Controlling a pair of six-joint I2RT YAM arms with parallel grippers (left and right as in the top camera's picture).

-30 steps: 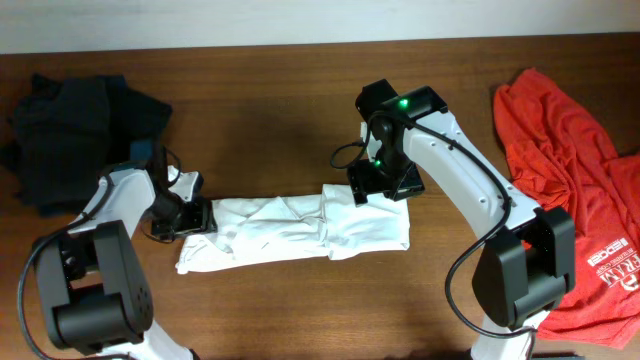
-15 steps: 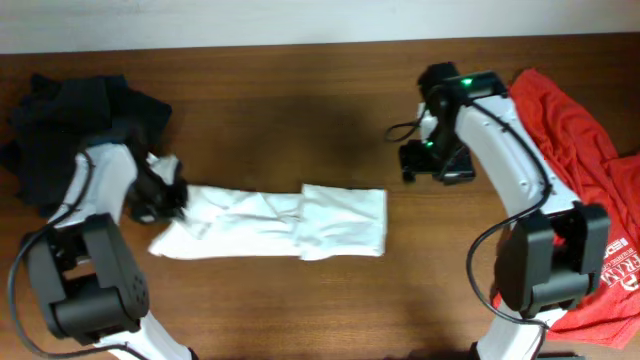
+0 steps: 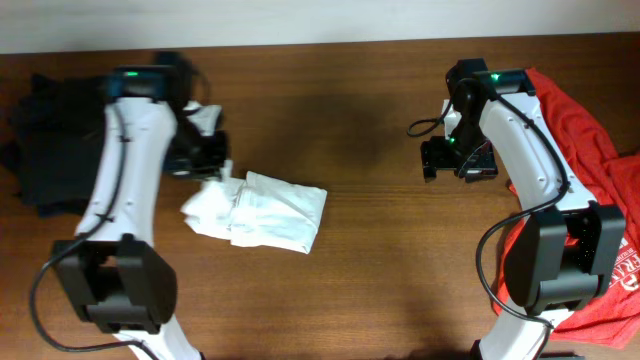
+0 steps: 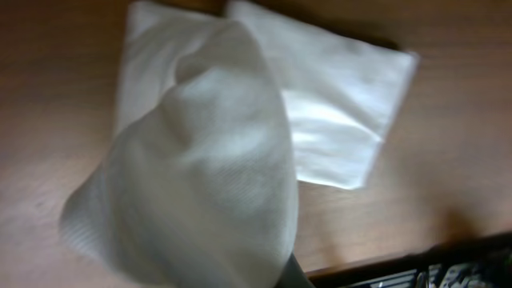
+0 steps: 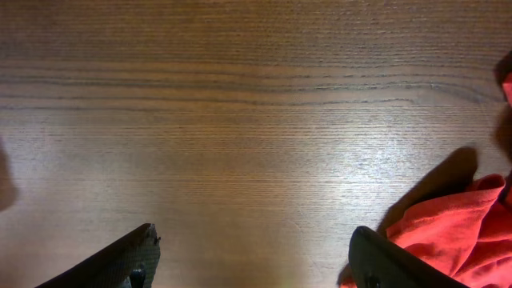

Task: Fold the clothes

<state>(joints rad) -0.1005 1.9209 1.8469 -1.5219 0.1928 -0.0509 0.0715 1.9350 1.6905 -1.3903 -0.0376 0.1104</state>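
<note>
The clothes, a white T-shirt [image 3: 268, 208], lie bunched in a short folded bundle left of the table's middle. My left gripper [image 3: 210, 168] is shut on the shirt's left end and holds it lifted above the bundle. In the left wrist view that raised cloth [image 4: 200, 184] hangs close to the camera and hides the jaws, leaving only a dark sliver of one finger [image 4: 293, 277] showing. The folded part [image 4: 336, 104] lies flat on the wood beyond it. My right gripper [image 3: 458, 163] [image 5: 254, 250] stands open over bare wood at the right, holding nothing.
An orange-red T-shirt [image 3: 575, 150] [image 5: 452, 232] lies at the table's right, beside my right gripper's right finger. A pile of dark garments [image 3: 50, 130] sits at the back left behind my left arm. Brown wooden table [image 3: 380, 280].
My left gripper has shut on the shirt's left end, lifted it and carried it right, shortening the long strip into a bundle. The right arm has moved right, away from the shirt.
</note>
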